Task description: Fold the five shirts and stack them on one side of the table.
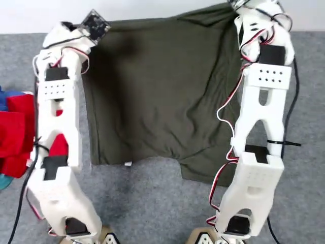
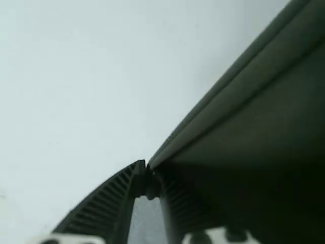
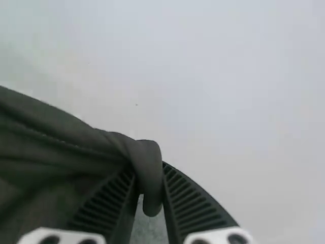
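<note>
Your desk [image 1: 152, 203] is grey. A dark olive shirt [image 1: 157, 96] covers its far middle, from the far edge to about halfway toward the near edge. The cloth's far side is held up off the desk, and only its near part lies on it. Creases fan out from its far right corner, and a lower flap juts toward the near edge on the right side.

Your left arm [image 1: 58, 127] runs along the shirt's left side up to the far left corner of the cloth. Your right arm [image 1: 261, 127] runs along the right side up to the far right corner.

A pile of red cloth [image 1: 18, 132] sits at the desk's left edge, partly behind the left arm. A blue piece [image 1: 7, 96] shows on its far side and a teal scrap [image 1: 4, 180] on its near side. I cannot tell how many garments the pile holds.

The left tool [image 2: 147, 179] is clamped on the hemmed corner of the shirt [image 2: 254, 127], the cloth stretching away from the tips in a straight edge. The right tool [image 3: 150, 188] is clamped on a bunched roll of the same shirt [image 3: 51, 142], which is pinched between the ribbed fingers [image 3: 193, 203].

A small white tag [image 1: 128, 163] shows at the shirt's near hem.
</note>
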`<act>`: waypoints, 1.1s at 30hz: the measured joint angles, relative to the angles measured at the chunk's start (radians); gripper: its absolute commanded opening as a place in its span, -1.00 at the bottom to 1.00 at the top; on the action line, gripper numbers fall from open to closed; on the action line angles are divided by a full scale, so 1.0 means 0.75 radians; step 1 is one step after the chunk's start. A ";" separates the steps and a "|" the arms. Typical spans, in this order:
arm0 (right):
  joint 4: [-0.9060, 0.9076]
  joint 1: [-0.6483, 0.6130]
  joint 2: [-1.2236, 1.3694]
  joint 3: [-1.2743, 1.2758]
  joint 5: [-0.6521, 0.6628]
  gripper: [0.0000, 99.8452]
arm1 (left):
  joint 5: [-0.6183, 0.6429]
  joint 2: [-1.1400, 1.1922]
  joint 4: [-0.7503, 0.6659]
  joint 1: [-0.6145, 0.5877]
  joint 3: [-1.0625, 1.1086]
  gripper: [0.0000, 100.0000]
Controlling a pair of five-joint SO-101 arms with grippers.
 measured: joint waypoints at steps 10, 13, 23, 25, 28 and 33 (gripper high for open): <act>0.524 0.004 0.000 0.010 0.002 -0.98 | -0.080 -0.010 0.626 0.039 -0.094 -0.99; 0.759 0.025 0.000 0.010 0.002 -0.98 | -0.082 -0.051 0.890 0.041 -0.094 -0.99; 1.311 0.053 -0.068 0.031 -0.033 -0.98 | -0.119 -0.072 1.602 0.041 -0.096 -0.99; 1.311 0.070 -0.104 0.082 -0.068 -0.98 | -0.127 -0.072 1.649 0.041 -0.096 -0.99; 1.311 0.078 -0.176 0.237 -0.084 -0.98 | -0.151 -0.072 1.651 0.041 -0.047 -0.99; 1.311 0.080 -0.389 0.618 -0.094 -0.98 | -0.227 -0.072 1.657 0.041 0.088 -0.99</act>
